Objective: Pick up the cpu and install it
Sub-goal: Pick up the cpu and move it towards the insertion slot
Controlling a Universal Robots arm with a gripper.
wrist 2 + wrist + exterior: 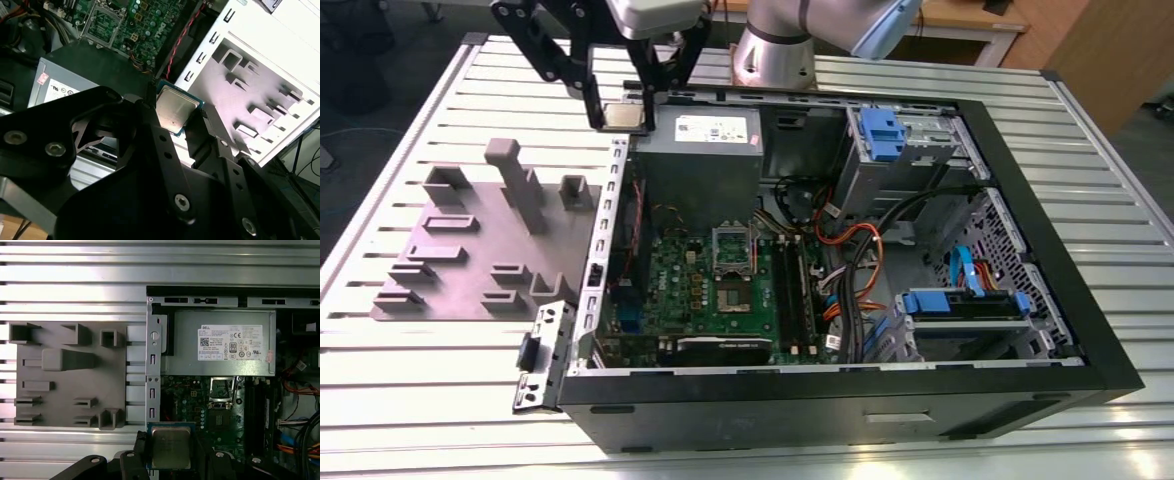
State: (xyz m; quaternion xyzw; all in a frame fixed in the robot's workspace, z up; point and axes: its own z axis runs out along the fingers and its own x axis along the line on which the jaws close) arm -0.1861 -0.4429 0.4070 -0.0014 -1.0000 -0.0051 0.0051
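My claw (622, 112) is clamped on the cpu (170, 447), held aloft above the case's edge beside the power supply (700, 130); pickup is done; seating it in the motherboard socket (728, 290) remains.

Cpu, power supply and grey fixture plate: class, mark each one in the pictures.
cpu (170, 447), first wrist view, centre of its metal top.
power supply (185, 345), first wrist view, grey casing beside the label.
fixture plate (65, 387), first wrist view, bare flat base.
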